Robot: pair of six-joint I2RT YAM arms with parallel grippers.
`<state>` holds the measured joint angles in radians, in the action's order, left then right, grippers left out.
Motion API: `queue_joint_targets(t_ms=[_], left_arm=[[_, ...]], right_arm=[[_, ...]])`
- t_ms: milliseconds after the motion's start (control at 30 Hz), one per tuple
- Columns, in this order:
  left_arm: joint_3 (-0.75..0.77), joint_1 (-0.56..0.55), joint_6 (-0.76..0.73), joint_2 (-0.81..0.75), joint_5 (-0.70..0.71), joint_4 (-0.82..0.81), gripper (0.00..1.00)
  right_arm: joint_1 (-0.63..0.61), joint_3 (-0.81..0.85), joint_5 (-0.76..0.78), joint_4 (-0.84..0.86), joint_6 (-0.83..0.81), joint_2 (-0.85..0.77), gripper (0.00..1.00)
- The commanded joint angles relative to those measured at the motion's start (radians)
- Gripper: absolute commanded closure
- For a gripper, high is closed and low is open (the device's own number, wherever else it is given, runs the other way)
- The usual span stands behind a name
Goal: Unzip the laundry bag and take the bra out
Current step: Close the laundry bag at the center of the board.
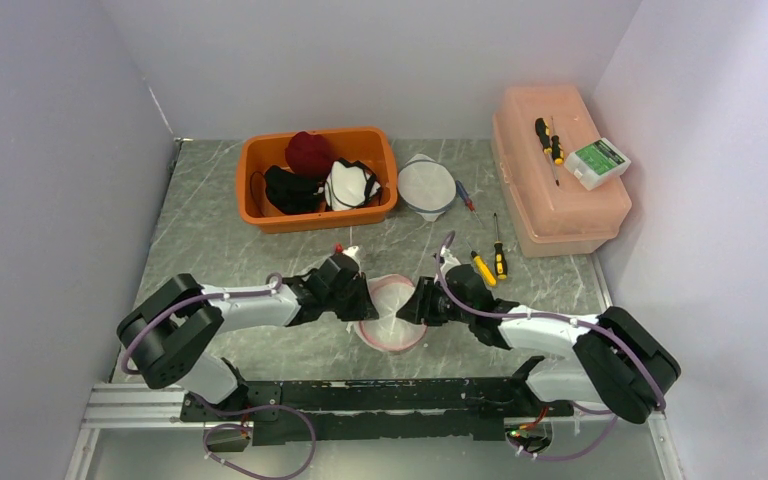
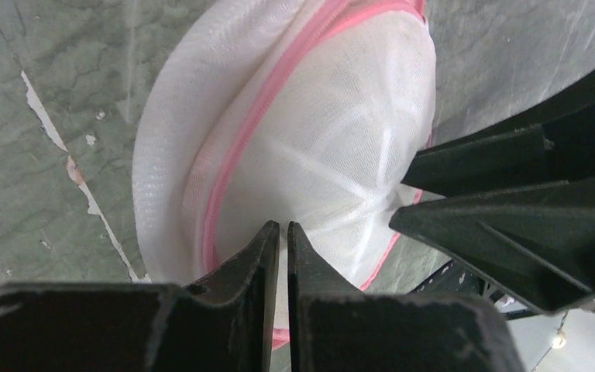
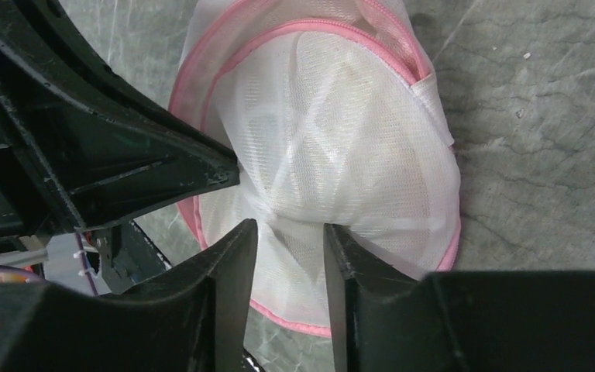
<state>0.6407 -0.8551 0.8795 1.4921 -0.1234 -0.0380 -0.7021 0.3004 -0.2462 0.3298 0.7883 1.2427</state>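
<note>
The laundry bag (image 1: 392,312) is a round white mesh pouch with pink trim, lying on the table between both grippers. Its pink zipper (image 2: 257,116) curves over the dome and looks zipped. My left gripper (image 2: 283,226) is shut on a thin fold of the mesh at the bag's left edge (image 1: 365,303). My right gripper (image 3: 289,226) stands open over the bag's middle, its fingers astride a bunched fold of mesh (image 3: 341,124). The bra is hidden inside the bag.
An orange bin (image 1: 260,205) with dark and white garments stands at the back. A second white mesh bag (image 1: 427,186) lies beside it. Two yellow-handled screwdrivers (image 1: 490,262) lie right of the bag. A pink lidded box (image 1: 555,190) sits at the back right.
</note>
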Motion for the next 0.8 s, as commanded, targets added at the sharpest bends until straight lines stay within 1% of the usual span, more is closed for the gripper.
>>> queue_joint_targets(t_ms=[0, 100, 200, 267, 333, 433, 500, 567, 600, 700, 767], left_arm=[[-0.031, -0.004, 0.025, 0.040, 0.063, -0.014, 0.87], [-0.031, -0.004, 0.027, 0.032, 0.060, -0.014, 0.87], [-0.022, -0.004, 0.019, -0.008, 0.072, 0.007, 0.87], [-0.014, -0.003, 0.009, -0.058, 0.071, 0.022, 0.85], [-0.002, -0.003, -0.003, -0.105, 0.071, 0.048, 0.79], [0.023, -0.004, -0.019, -0.187, 0.085, 0.120, 0.62], [0.047, -0.004, -0.031, -0.238, 0.099, 0.169, 0.51], [0.067, -0.003, -0.042, -0.284, 0.116, 0.218, 0.45], [0.074, -0.004, -0.047, -0.307, 0.121, 0.241, 0.44], [0.072, -0.005, -0.056, -0.369, 0.122, 0.291, 0.43], [0.049, -0.004, -0.056, -0.406, 0.141, 0.305, 0.42]], right_arm=[[-0.016, 0.034, 0.036, -0.077, -0.037, 0.013, 0.57], [-0.018, 0.048, 0.045, -0.116, -0.051, -0.008, 0.49], [-0.017, 0.083, 0.063, -0.180, -0.081, -0.057, 0.39], [-0.018, 0.108, 0.077, -0.224, -0.097, -0.096, 0.32], [-0.018, 0.134, 0.092, -0.273, -0.114, -0.149, 0.23], [-0.017, 0.176, 0.118, -0.349, -0.147, -0.238, 0.08], [-0.018, 0.210, 0.138, -0.424, -0.175, -0.297, 0.01], [-0.018, 0.238, 0.156, -0.480, -0.197, -0.352, 0.00], [-0.018, 0.243, 0.160, -0.497, -0.206, -0.380, 0.00], [-0.017, 0.215, 0.155, -0.515, -0.213, -0.467, 0.00], [-0.017, 0.163, 0.157, -0.522, -0.194, -0.513, 0.00]])
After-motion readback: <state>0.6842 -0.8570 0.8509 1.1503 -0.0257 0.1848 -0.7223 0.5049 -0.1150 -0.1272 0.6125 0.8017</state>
